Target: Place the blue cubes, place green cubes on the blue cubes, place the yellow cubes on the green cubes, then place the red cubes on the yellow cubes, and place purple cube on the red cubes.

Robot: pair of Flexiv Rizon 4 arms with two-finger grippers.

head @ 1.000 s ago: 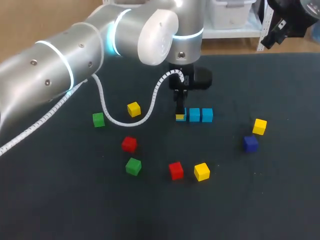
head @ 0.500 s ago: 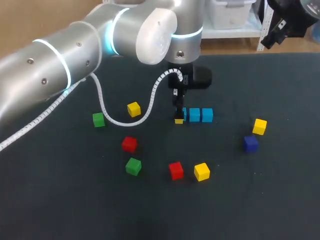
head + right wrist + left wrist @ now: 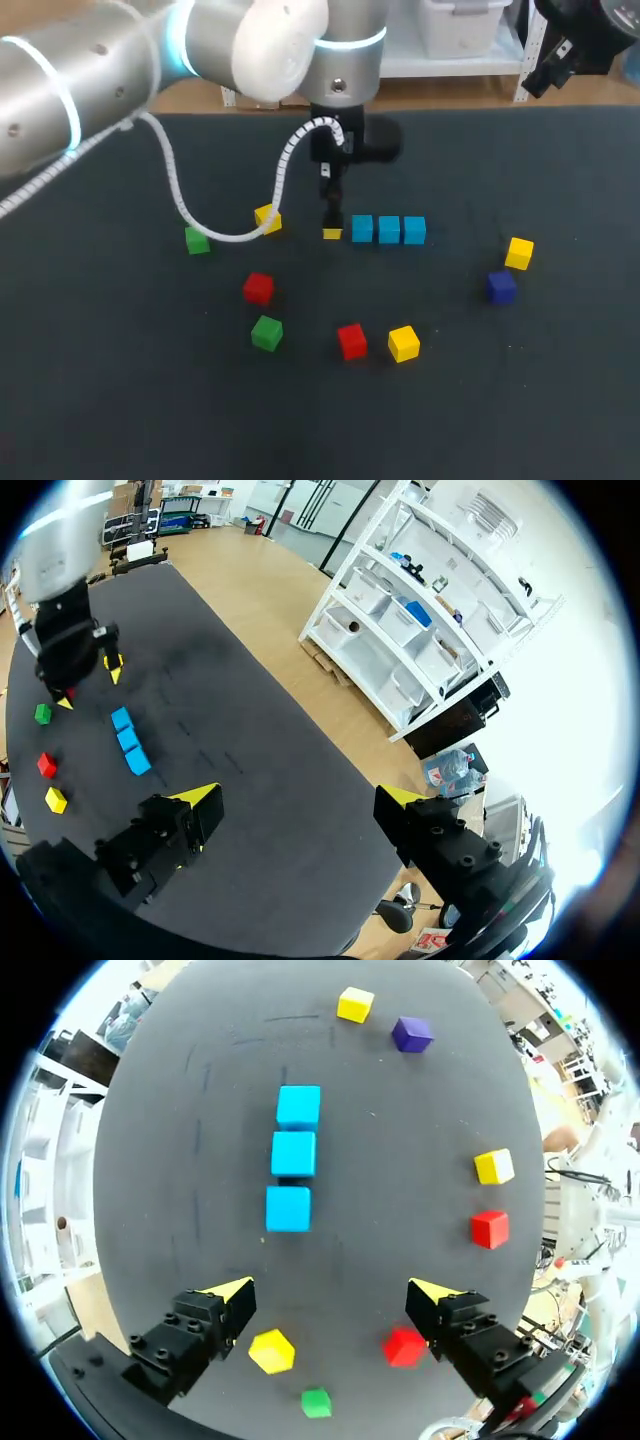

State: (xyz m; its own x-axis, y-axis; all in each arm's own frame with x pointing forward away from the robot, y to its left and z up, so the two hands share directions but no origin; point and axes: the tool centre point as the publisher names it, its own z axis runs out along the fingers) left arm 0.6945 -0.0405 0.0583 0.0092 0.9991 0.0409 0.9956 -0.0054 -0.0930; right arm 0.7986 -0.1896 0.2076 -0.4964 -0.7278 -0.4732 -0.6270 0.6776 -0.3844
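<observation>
3 blue cubes point(image 3: 293, 1153) lie ahead of the spread, empty left fingers point(image 3: 232, 1293).

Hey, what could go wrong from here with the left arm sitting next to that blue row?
1. The left gripper hangs open right beside the end blue cube; a sideways move might knock it out of line.
2. The arm's white cable droops close to a green cube and a yellow cube, and might drag them.
</observation>
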